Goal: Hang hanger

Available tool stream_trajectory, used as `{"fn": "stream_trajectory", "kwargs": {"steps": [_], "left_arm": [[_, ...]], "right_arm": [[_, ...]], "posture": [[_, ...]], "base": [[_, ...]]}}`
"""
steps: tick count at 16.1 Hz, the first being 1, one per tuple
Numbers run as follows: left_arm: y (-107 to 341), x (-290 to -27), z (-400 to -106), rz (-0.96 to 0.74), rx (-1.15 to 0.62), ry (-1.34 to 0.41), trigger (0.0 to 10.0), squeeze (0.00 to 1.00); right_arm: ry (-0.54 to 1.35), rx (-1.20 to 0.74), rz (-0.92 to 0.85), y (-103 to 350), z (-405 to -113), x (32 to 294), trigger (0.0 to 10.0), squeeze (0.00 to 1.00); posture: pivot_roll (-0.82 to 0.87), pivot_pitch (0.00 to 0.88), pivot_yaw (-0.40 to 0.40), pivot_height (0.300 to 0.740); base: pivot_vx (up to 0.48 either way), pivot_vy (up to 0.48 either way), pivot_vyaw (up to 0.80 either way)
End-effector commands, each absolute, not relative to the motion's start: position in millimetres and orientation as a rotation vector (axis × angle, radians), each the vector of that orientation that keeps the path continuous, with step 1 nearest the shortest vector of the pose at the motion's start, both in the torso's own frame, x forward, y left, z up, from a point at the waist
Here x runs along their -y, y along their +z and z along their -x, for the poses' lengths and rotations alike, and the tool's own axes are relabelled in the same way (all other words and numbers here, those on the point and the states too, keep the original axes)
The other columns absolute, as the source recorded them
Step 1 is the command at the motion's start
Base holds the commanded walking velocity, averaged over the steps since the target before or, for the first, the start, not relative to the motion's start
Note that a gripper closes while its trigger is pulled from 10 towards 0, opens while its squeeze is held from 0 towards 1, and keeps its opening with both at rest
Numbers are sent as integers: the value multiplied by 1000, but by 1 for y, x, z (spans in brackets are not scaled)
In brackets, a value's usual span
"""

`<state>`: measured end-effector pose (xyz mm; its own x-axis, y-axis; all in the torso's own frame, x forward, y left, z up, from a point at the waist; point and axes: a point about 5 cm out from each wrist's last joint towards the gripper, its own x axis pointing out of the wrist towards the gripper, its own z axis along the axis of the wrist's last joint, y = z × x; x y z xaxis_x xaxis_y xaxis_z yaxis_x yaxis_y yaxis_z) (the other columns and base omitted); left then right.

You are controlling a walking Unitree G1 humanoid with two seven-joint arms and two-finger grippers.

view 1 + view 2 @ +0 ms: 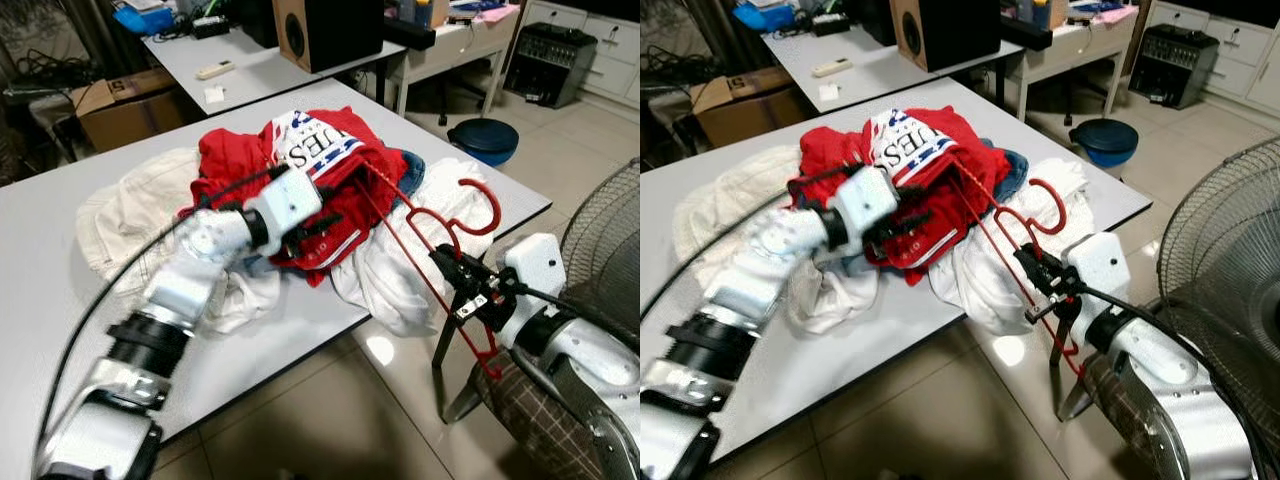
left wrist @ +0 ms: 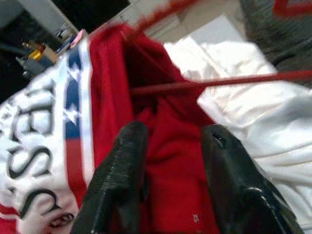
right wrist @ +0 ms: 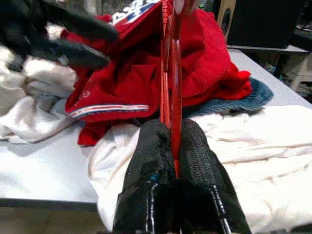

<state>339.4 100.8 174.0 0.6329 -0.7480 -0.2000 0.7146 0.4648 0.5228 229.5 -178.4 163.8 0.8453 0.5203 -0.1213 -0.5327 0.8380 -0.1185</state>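
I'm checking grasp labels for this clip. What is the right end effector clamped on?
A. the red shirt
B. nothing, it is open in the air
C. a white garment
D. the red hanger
D: the right end effector is shut on the thin red hanger, whose wire runs between its two black fingers, while the left end effector sits open at the red shirt.

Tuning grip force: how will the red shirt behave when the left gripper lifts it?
Likely floppy: the red shirt lies crumpled on the heap. Probably light, thin fabric. It may snag, since the red hanger held by the right gripper runs into it; left gripper fingers straddle a fold.
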Motion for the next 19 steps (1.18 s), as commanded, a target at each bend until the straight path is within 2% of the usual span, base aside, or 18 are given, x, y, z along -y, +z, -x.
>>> {"fn": "stream_trajectory", "kwargs": {"steps": [1,3,7,8,9,11,12,13,15,16,19], "left_arm": [[174,-103,-342,-645,65,-867,10000,1000],[171,-105,-354,-743,81,-734,10000,1000],[172,-108,-364,-803,98,-621,10000,1000],[175,-104,-362,-767,126,-648,10000,1000],[176,-93,-354,-658,163,-769,10000,1000],[169,-92,-346,-671,161,-868,10000,1000],[166,-92,-340,-661,158,-926,10000,953],[166,-93,-336,-633,158,-975,10000,667],[175,-105,-347,-629,190,-859,10000,286],[178,-109,-353,-643,199,-800,10000,0],[187,-106,-360,-610,232,-715,10000,0]], "right_arm": [[581,-36,145,172,-228,174,10000,0],[591,-19,133,175,-228,171,10000,0],[610,-8,119,177,-227,169,10000,0],[614,-9,118,177,-227,168,10000,0],[618,-13,120,176,-227,168,10000,0],[616,-16,122,176,-227,168,10000,0],[615,-16,123,176,-227,169,10000,0],[616,-17,123,176,-227,169,10000,0],[623,-19,125,176,-227,169,10000,0],[629,-21,125,176,-227,169,10000,0],[637,-22,123,176,-227,168,10000,0]], "posture": [[-84,0,123,740],[-85,0,122,740],[-86,0,122,740],[-86,0,123,740],[-88,0,125,740],[-89,0,126,740],[-88,0,125,740],[-87,0,124,740],[-81,0,117,740],[-81,0,117,740],[-83,0,118,740]], "base": [[0,0,0],[0,0,0],[0,0,0],[0,0,0],[0,0,0],[0,0,0],[0,0,0],[0,0,0],[0,0,0],[0,0,0],[0,0,0]]}}
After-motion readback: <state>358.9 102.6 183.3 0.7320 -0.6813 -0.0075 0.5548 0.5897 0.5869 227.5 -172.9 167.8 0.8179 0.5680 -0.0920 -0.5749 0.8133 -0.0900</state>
